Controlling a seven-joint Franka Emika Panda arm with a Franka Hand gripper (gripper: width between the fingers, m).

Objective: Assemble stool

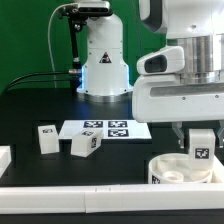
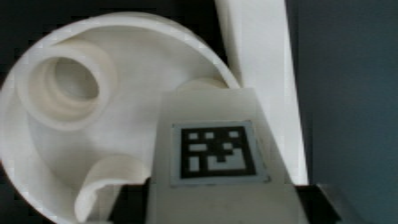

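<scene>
**Robot arm holds tagged leg over stool seat**

A Franka arm [image 1: 190, 72] grips a chunky white stool leg [image 1: 200, 146] above the round seat disc [image 1: 170, 172] at the exterior view's right. Its jaws are clenched on the leg's two sides. The leg stands upright, with its black-and-white square tag facing the camera. Its lower end sits at the level of the disc's rim, and the pictures do not show whether the two parts touch.

From the wrist, the stool leg [image 2: 222, 120] fills the middle of the picture with its tag face toward the lens. A dark pad [image 2: 128, 205] presses on either side of it. Beyond it lies the shallow, rimmed seat disc [image 2: 63, 140], and one round socket [image 2: 79, 76] shows clear of the leg. A white border rail [image 2: 254, 40] runs just beside the disc.

Two loose legs lie on the black desk [image 1: 35, 110], well apart from the seat toward the exterior view's left. One [image 1: 47, 138] is farther left. The other [image 1: 84, 145] lies tilted just beside the marker board [image 1: 72, 127]. Both carry square tags.

The marker board lies flat near the middle of the desk, between the loose legs and the arm. Another long white border rail [image 1: 90, 193] runs along the desk's near edge, with the seat disc close behind it. A white robot base [image 1: 103, 60] with a blue glow stands at the back.
</scene>
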